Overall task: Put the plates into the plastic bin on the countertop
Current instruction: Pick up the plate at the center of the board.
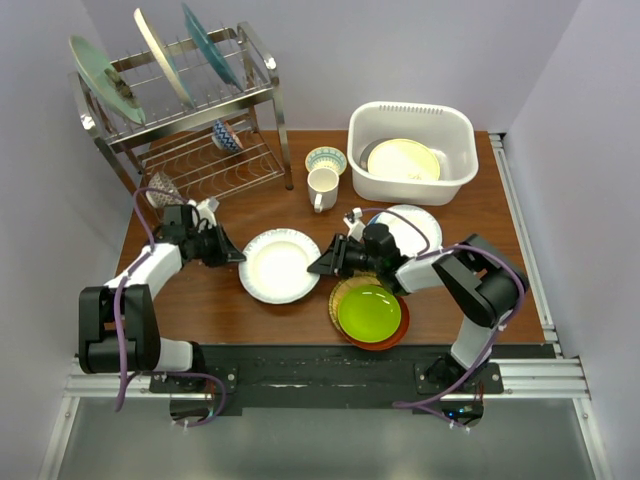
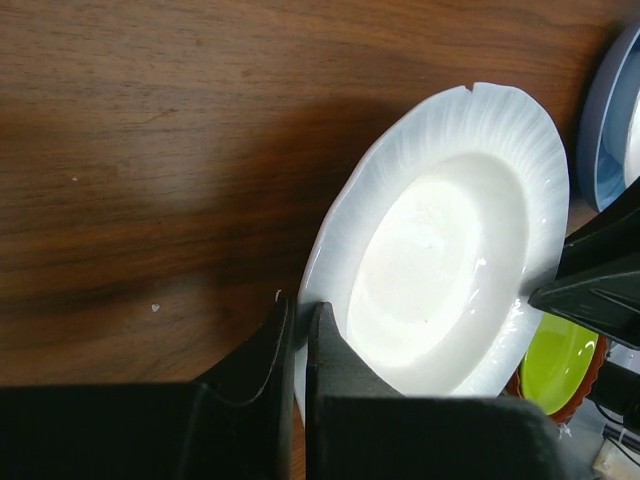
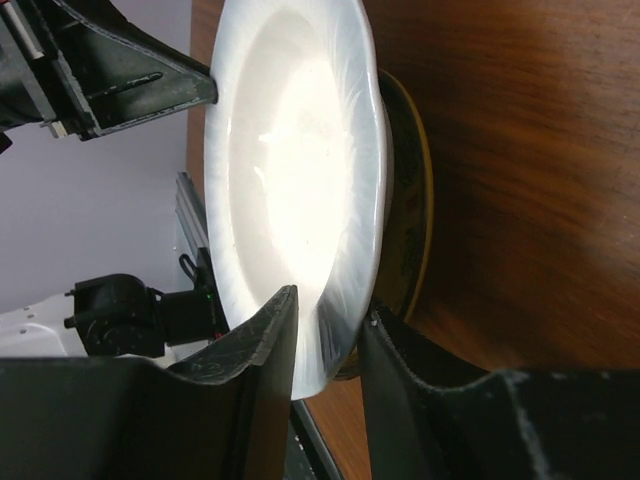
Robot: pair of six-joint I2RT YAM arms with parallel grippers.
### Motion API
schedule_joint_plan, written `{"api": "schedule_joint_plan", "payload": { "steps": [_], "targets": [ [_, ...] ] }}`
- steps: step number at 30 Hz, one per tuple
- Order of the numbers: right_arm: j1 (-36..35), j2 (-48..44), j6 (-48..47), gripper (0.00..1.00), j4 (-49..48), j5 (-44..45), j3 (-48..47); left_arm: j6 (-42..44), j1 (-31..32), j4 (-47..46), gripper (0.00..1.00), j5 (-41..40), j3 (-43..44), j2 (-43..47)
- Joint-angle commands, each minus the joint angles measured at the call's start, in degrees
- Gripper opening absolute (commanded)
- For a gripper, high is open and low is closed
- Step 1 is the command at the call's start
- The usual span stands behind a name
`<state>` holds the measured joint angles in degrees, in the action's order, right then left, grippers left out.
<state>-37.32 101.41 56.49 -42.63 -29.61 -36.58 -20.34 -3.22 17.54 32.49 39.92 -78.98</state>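
Left jaw pinches the white plate (image 1: 278,265), right jaw closing on its rim, over brown countertop (image 1: 215,297) (lilac walls (image 1: 400,40)).

Walls (image 1: 400,50): plain pale lavender-grey, closing in the top, left and right of the top external view, and the same pale tone fills the upper left of the right wrist view. Furniture: reddish-brown wood-grain countertop (image 1: 290,205) at centre frame, a two-tier metal wire dish rack (image 1: 200,150) standing on its upper-left corner, an aluminium rail (image 1: 527,250) running along its right edge, and an aluminium frame (image 1: 545,378) across the bottom with grey floor (image 1: 320,440) below it. Light: even and diffuse from above, with soft-edged shadows on the wood.
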Motion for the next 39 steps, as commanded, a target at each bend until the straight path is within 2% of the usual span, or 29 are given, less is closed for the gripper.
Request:
{"api": "schedule_joint_plan", "payload": {
  "steps": [1, 4, 6, 9, 13, 15, 18, 19, 21, 28, 33, 39],
  "targets": [
    [-2.9, -0.6, 3.1, 0.31, -13.3, -3.6, -1.5, 0.7, 2.8, -0.9, 0.00, 7.5, -1.0, 1.1],
    [-3.1, -0.5, 3.1, 0.23, -13.4, -3.4, -1.7, 0.7, 4.2, -1.4, 0.00, 8.1, -1.1, 1.2],
    [-3.2, -0.8, 3.1, 0.10, -13.4, -3.4, -1.6, 0.7, 4.2, -1.3, 0.00, 8.2, -1.0, 1.4],
    [-3.2, -2.1, 2.8, 0.00, -13.1, -2.4, -0.9, 0.8, 4.2, -1.0, 0.00, 7.5, -0.8, 2.0],
    [-3.2, -5.1, 0.5, 0.00, -9.3, -1.1, -0.8, 1.1, 4.2, -0.8, 0.01, 6.3, -0.5, 3.1],
    [-3.2, -6.4, -0.8, 0.00, -6.9, -0.4, -0.8, 1.1, 4.2, -0.7, 0.07, 6.0, -0.5, 4.0],
    [-3.2, -8.9, -2.2, 0.00, -4.0, 0.5, -0.8, 1.2, 4.2, -0.7, 0.35, 5.5, -0.3, 5.0],
    [-3.1, -9.7, -2.4, 0.00, -3.1, 0.7, -0.8, 1.1, 4.2, -0.6, 0.54, 5.0, -0.3, 5.2],
    [-3.2, -10.4, -2.4, 0.00, -2.5, 1.0, -0.8, 1.2, 4.2, -0.4, 0.70, 4.5, -0.2, 5.9],
    [-3.2, -13.6, -3.7, 0.00, 1.6, 2.1, -1.0, 1.2, 3.9, -0.3, 0.82, 2.8, 0.0, 8.9],
    [-3.2, -16.0, -6.1, 0.00, 6.1, 3.5, -1.8, 0.7, 3.9, -2.1, 0.95, 3.4, -1.0, 13.1],
    [-3.0, -19.0, -8.7, 0.00, 11.5, 5.8, -2.5, 0.7, 3.8, -2.2, 0.95, 2.8, -1.2, 15.1]
  ]
}}
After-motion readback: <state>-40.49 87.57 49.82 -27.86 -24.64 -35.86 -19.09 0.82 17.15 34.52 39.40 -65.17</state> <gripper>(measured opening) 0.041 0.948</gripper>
